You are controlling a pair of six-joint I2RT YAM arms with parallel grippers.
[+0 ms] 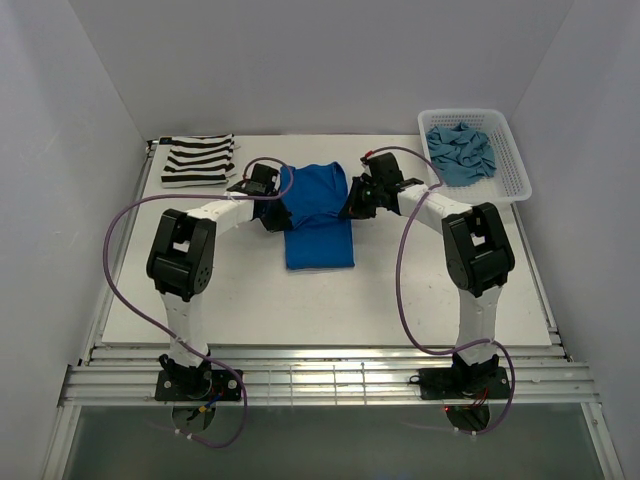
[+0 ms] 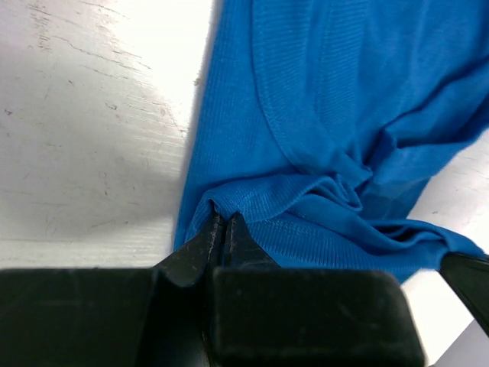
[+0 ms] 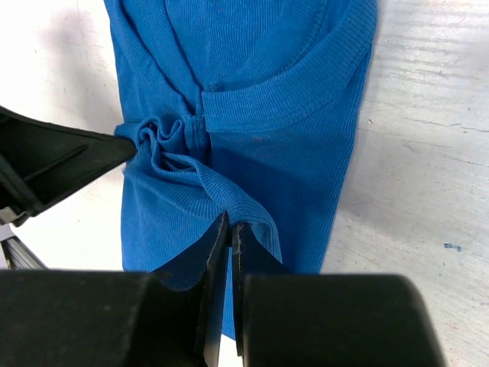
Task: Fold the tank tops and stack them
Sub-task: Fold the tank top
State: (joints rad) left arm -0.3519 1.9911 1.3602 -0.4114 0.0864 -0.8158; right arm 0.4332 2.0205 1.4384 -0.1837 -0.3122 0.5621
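The bright royal blue ribbed-cloth tank top (image 1: 318, 215) is seen at the centre of the overhead view, laid on the white bench (image 1: 250, 300), its lower part flat and its upper part bunched between the two arms. A fold of its edge is pinched in the left pincer (image 2: 225, 219), whose jaws are pressed together on the cloth at lower centre of the left wrist view. A like fold is pinched by the right pincer (image 3: 230, 223). Both sides are held at once, it is judged, so that the upper part can be carried over evenly into a fold.

The grips themselves are shown only by the wrist views; from overhead the fingertips are hidden. Only the overhead view shows the black-and-white striped cloth top (image 1: 198, 160), apparently folded, at upper left, and the muted teal-blue top (image 1: 460, 150) crumpled in the white plastic lattice basket (image 1: 520, 185) at upper right.
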